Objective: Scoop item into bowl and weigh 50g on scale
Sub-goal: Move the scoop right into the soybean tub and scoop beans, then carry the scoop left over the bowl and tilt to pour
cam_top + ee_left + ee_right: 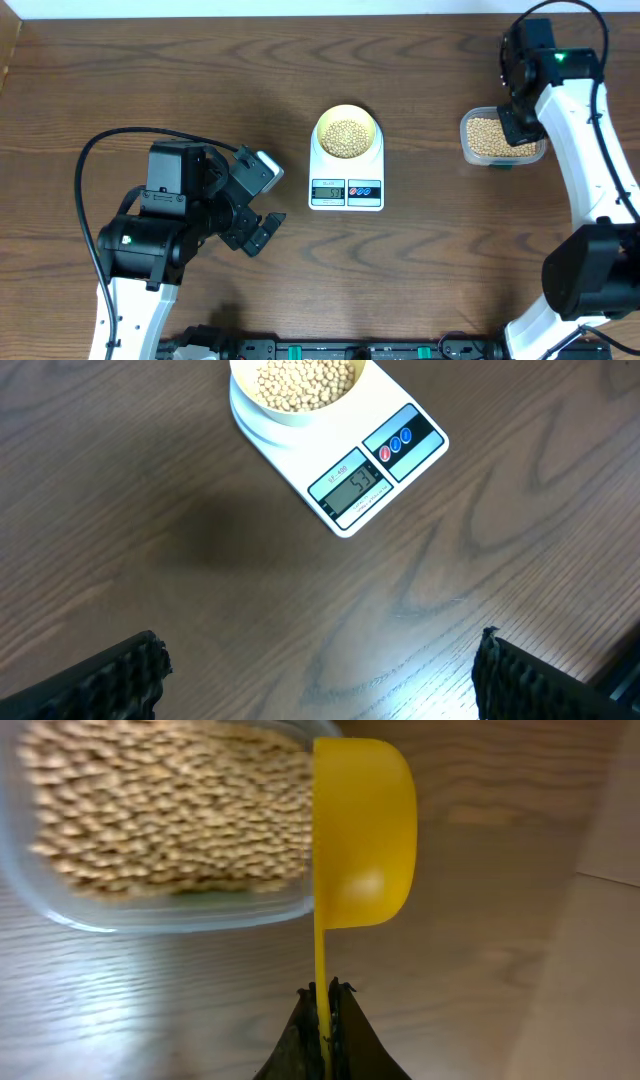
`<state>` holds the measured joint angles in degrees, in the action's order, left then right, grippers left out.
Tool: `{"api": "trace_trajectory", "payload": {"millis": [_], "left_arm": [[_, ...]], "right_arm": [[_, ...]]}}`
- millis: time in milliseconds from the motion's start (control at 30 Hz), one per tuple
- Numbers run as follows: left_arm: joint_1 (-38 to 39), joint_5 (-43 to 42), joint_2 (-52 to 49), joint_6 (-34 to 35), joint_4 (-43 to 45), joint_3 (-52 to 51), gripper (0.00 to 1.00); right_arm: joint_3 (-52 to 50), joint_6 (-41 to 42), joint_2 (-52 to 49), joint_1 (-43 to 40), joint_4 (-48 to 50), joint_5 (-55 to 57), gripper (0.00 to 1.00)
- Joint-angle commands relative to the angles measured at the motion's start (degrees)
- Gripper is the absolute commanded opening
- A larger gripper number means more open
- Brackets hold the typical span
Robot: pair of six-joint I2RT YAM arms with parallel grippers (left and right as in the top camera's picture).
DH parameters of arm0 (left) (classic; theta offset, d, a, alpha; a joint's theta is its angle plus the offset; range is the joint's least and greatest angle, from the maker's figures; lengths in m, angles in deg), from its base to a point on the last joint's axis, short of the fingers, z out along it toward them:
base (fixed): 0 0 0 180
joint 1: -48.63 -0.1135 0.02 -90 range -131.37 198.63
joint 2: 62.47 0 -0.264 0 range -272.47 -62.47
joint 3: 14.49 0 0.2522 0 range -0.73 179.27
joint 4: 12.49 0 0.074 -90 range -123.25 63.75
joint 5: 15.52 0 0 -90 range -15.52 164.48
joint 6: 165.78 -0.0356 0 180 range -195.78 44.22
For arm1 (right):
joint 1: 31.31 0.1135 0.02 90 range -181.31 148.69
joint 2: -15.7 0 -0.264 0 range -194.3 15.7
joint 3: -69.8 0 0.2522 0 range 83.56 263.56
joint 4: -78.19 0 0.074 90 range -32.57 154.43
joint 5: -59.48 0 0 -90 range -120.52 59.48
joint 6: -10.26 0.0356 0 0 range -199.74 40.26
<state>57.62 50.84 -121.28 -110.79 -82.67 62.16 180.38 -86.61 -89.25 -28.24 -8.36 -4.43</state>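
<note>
While my right jaws point(323, 995) are pinched tight on the thin handle of the yellow spoon point(365, 830), the handle runs straight out ahead of them in line with the wrist. The cup at its far end is turned on its side, flat mouth towards the clear tub point(150, 915). The cup sits just beside the tub's rim, outside it, and I cannot tell whether it touches. The tub is well filled with beans point(160, 810); I can't see whether any are in the cup. From there the bowl point(320, 135) lies well apart to the left, standing on the scale point(345, 192) at mid-desk and already heaped with beans. The display reads 53. My left jaws point(320, 670) hang spread wide over bare desk point(200, 70), holding nothing, with the scale ahead of them. The left arm looks somewhat nearer the bowl, but only the right has the tool. I judge any topping-up or trimming is a sideways carry leftward for the right arm, mouth rolled upward first.
</note>
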Motion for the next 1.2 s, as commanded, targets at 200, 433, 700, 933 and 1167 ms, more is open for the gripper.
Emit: {"api": "trace_trajectory", "payload": {"millis": [200,433,700,933,1167], "left_arm": [[-0.31,0.13,-0.02,-0.98,-0.09,1.09,0.99],[-0.31,0.13,-0.02,-0.98,-0.09,1.09,0.99],[-0.31,0.13,-0.02,-0.98,-0.09,1.09,0.99],[-0.31,0.11,-0.02,-0.98,-0.09,1.09,0.99],[-0.31,0.13,-0.02,-0.98,-0.09,1.09,0.99]], "right_arm": [[1.03,-14.95,2.47,4.68,7.17,-35.80,0.01],[1.01,-23.50,1.53,11.87,12.90,-52.96,0.01],[0.98,-24.52,-3.41,19.56,18.53,-42.77,0.01],[0.98,-25.16,-9.18,22.86,20.96,-34.95,0.01],[0.98,-26.38,-11.37,25.64,22.25,-25.57,0.01]]}}
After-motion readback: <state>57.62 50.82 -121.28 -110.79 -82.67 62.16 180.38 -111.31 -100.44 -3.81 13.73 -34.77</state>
